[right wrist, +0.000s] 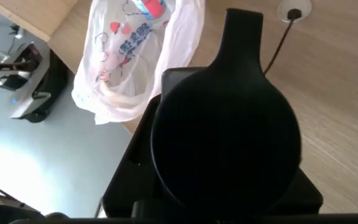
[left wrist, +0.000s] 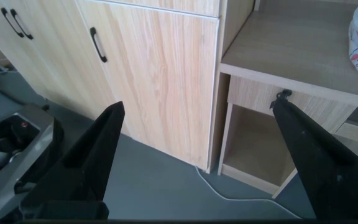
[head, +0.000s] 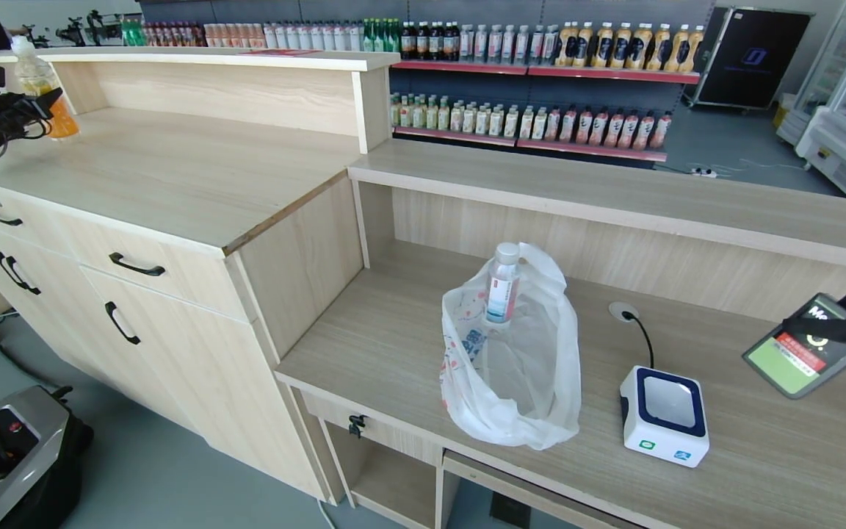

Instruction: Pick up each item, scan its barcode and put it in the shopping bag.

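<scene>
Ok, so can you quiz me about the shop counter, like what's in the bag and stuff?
1. True or false: the clear bottle sits inside the shopping bag.
2. Which thing rests on the desk beside the bag, toward the robot's right? A) a white scanner B) a banana C) a red basket
3. Fill in the missing word: the left claw is ___, with nothing in it.

Key: 1 true; 2 A; 3 open.
</scene>
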You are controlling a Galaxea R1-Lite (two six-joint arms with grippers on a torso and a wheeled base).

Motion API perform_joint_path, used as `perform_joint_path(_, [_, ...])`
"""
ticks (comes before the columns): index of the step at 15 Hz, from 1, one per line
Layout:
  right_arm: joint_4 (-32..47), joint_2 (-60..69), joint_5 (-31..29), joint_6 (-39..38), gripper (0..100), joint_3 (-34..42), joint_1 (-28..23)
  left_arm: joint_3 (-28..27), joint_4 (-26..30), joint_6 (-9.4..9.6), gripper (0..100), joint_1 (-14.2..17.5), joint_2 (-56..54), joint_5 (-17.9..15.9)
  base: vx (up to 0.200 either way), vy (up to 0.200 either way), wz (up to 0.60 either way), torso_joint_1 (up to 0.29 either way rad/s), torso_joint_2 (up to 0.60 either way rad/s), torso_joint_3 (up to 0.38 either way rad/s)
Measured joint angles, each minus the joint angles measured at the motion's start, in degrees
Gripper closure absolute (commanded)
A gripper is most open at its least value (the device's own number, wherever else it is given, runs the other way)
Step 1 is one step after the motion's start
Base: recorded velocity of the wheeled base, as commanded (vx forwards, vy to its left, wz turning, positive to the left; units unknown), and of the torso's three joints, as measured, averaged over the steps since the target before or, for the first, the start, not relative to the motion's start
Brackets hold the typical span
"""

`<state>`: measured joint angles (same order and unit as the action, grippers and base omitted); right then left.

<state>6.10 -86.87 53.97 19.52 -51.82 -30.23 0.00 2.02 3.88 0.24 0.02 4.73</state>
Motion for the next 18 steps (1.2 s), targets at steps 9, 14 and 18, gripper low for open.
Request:
perform_joint_path(9, [-18.1, 17.1, -56.6, -3.4, 100, 6.9, 13.5, 0.0, 0.0, 0.00, 0, 0.0, 0.0, 0.0, 0.000, 0.000, 0.00, 0.000, 0.00, 0.000])
perform_joint_path(14, [-22.6, 18.0, -71.3, -0.1, 100, 9.0, 26.9, 0.0, 0.0, 0.02, 0, 0.0, 0.0, 0.0, 0.000, 0.000, 0.24, 0.003, 0.00, 0.002])
perform_joint_path(18, [-23.3, 17.9, -70.8, 0.7, 100, 9.0, 33.9, 0.0, 0.0, 0.00, 0, 0.0, 0.0, 0.0, 0.000, 0.000, 0.60, 0.000, 0.00, 0.001])
